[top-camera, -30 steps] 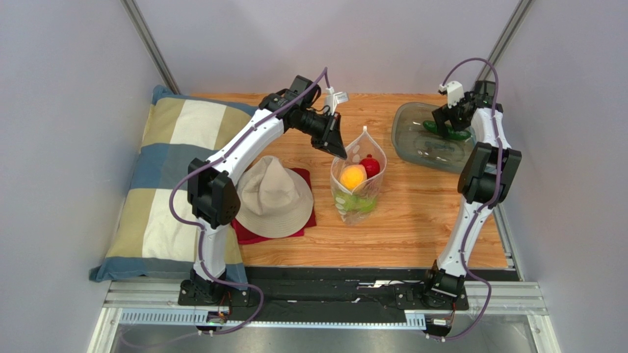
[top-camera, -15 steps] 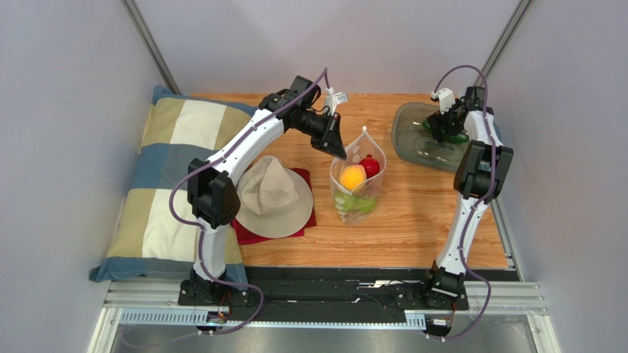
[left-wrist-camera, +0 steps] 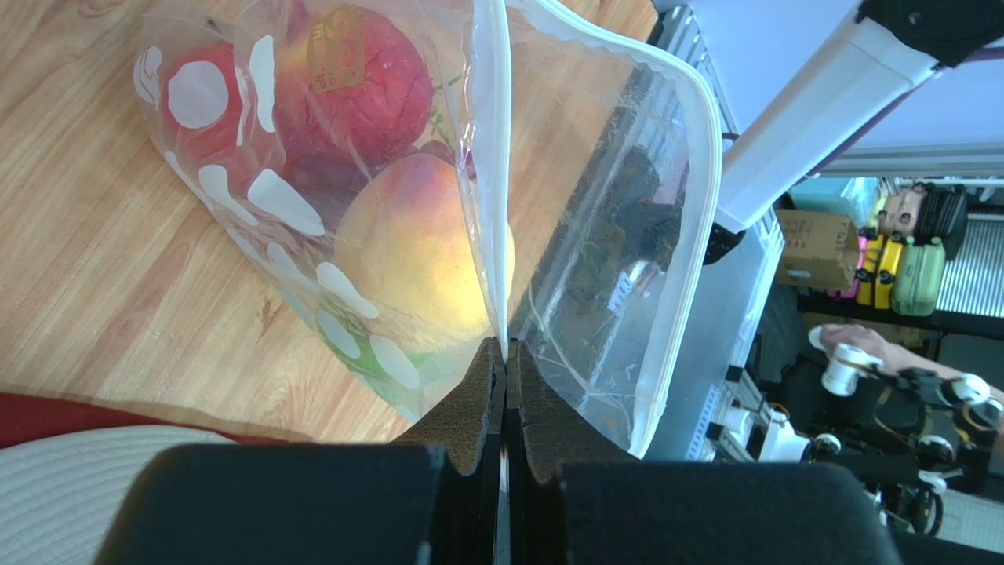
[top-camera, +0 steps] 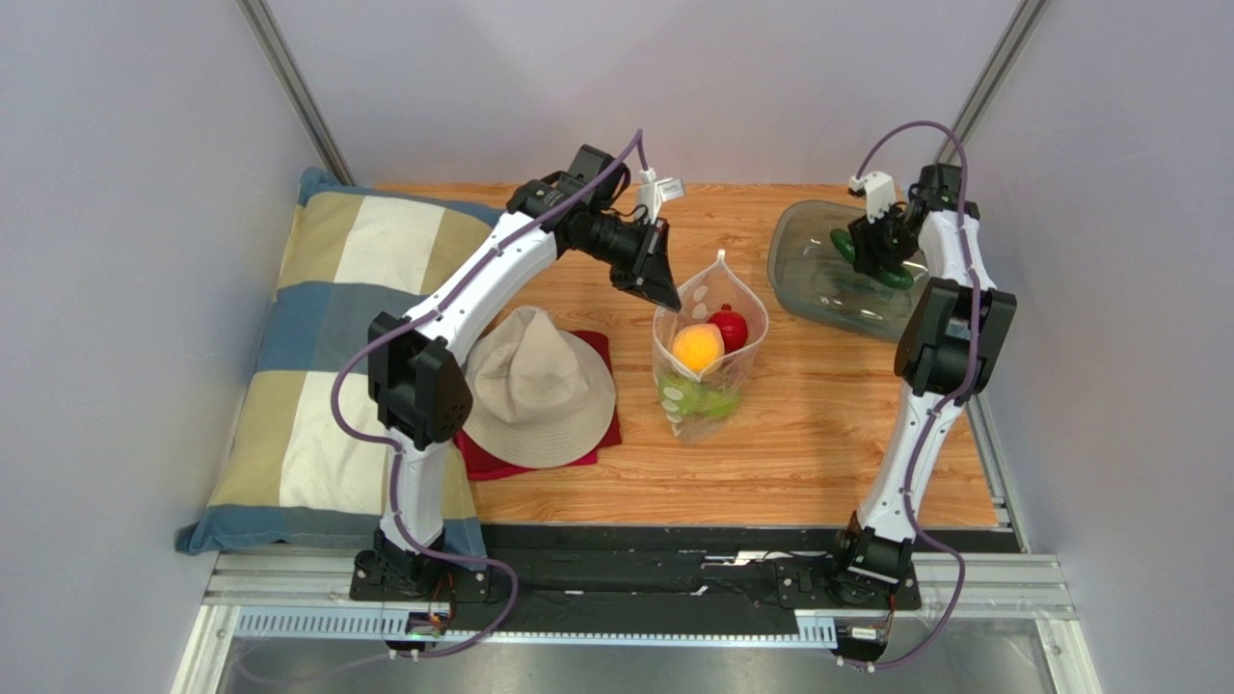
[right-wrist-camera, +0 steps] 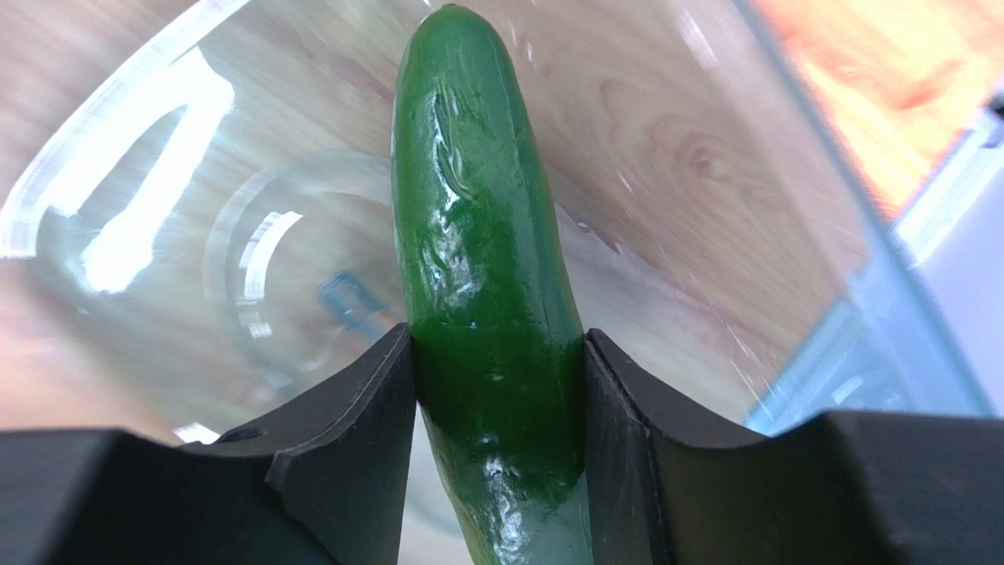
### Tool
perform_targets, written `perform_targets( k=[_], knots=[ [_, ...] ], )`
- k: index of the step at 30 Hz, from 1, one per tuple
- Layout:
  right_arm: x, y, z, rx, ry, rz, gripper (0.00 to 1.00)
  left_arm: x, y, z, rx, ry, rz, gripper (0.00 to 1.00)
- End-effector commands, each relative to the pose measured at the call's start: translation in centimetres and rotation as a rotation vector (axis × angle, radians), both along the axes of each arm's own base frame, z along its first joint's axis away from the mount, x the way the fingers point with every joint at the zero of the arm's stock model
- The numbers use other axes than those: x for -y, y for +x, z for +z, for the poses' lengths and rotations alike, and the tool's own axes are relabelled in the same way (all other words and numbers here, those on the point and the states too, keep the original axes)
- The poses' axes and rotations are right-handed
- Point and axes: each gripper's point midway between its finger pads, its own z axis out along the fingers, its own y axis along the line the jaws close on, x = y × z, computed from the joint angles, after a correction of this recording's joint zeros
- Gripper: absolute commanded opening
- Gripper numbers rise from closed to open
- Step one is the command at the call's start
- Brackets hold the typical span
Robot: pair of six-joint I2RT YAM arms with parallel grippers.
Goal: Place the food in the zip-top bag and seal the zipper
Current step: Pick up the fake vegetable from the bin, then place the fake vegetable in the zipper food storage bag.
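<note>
**Surface and room:** you have one wooden table, with pale grey walls on three sides and one metal rail along the near edge. Two arms are bolted there.

**Far left:** one checked pillow in blue, cream and tan, lying on the table's left end.

**Next:** one beige hat, sitting on one red cloth.

**Left gripper**: fingers pressed together, pinching the mouth edge of the bag at the zipper strip.

**Centre:** that one polka-dot bag stands upright on the wood with its mouth gaping. Inside you can count:
- one orange fruit
- one red fruit just beside it
- green fruit at the bottom; the number cannot be told

**Right:** one grey see-through tray in the far right corner of the table.

**In the tray:** one cucumber, dark green and glossy.

**Right gripper**: fingers clamped against both sides of the cucumber, low over the tray floor.
</note>
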Motion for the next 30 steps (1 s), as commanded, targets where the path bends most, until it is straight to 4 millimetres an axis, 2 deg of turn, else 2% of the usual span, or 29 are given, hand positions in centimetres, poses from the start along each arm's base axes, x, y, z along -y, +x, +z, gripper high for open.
perform_targets(
  k=[1,2,3,5,6,8,9,10,12,13,14,15,16,17,18,20,21,23,25,27,28,30],
  knots=[
    [-2.1,-0.4,12.1,0.193,0.099,-0.037,0.0,0.2,-0.1,1.9,0.058,-0.035,-0.026,0.0],
    [-3.0,-0.7,13.5,0.211,0.145,-0.036,0.0,0.2,0.0,1.8,0.058,-0.034,-0.025,0.0],
    [-3.9,-1.5,16.6,0.245,0.205,-0.076,0.0,0.2,0.0,1.8,0.061,-0.029,-0.022,0.0],
    [-6.1,-2.8,19.6,0.259,0.298,-0.078,0.0,0.1,0.0,1.9,0.068,-0.028,-0.017,0.0],
    [-7.2,-4.1,22.4,0.286,0.334,-0.09,0.0,0.1,0.1,2.1,0.071,-0.027,-0.011,0.0],
    [-10.2,-6.5,24.7,0.24,0.472,-0.138,0.0,0.1,0.1,2.3,0.075,-0.032,-0.004,0.0],
    [-11.7,-8.7,26.9,0.238,0.52,-0.143,0.0,0.1,0.1,2.6,0.081,-0.038,-0.003,0.0],
    [-13.4,-10.1,27.9,0.191,0.618,-0.172,0.0,0.2,0.1,2.6,0.086,-0.044,-0.004,0.0],
    [-16.7,-13.1,28.5,0.094,0.707,-0.186,0.0,0.1,0.1,3.0,0.089,-0.051,0.004,0.0],
    [-18.3,-15.2,30.4,0.056,0.788,-0.221,0.0,0.2,0.2,3.1,0.096,-0.057,0.005,0.0],
    [-20.0,-16.4,30.4,0.012,0.815,-0.249,0.0,0.3,0.2,3.2,0.097,-0.058,0.008,0.0],
    [-20.7,-17.6,30.3,-0.039,0.833,-0.328,0.0,0.4,0.1,3.3,0.098,-0.059,0.008,0.0],
    [-21.1,-18.9,31.0,-0.05,0.851,-0.43,0.0,0.4,0.1,3.3,0.104,-0.062,0.009,0.0],
    [-23.0,-20.2,30.6,-0.11,0.866,-0.443,0.0,0.4,0.1,3.3,0.103,-0.06,0.011,0.0],
    [-23.5,-21.3,30.1,-0.162,0.876,-0.484,0.0,0.5,0.0,3.4,0.107,-0.063,0.01,0.0],
    [-26.4,-24.0,31.0,-0.227,0.944,-0.474,0.0,0.5,0.0,3.2,0.108,-0.06,0.019,0.0],
    [-27.0,-24.6,30.2,-0.263,0.959,-0.492,0.0,0.5,-0.2,3.3,0.115,-0.061,0.019,0.0],
    [-28.3,-26.4,30.3,-0.33,1.015,-0.521,0.0,0.3,-0.1,3.1,0.128,-0.044,0.04,0.0],
    [-28.6,-27.2,28.8,-0.354,0.98,-0.543,0.0,0.1,-0.1,2.7,0.125,-0.03,0.052,0.0],
    [-29.5,-28.1,28.1,-0.402,0.976,-0.538,0.0,-0.1,0.1,3.0,0.133,-0.034,0.075,0.0],
    [-30.2,-28.7,27.3,-0.463,0.982,-0.527,0.0,-0.1,-0.1,2.5,0.12,-0.028,0.078,0.0],
    [-31.3,-29.3,27.0,-0.516,0.987,-0.499,0.0,-0.1,-0.3,2.7,0.11,-0.034,0.095,0.0]
  ],
)
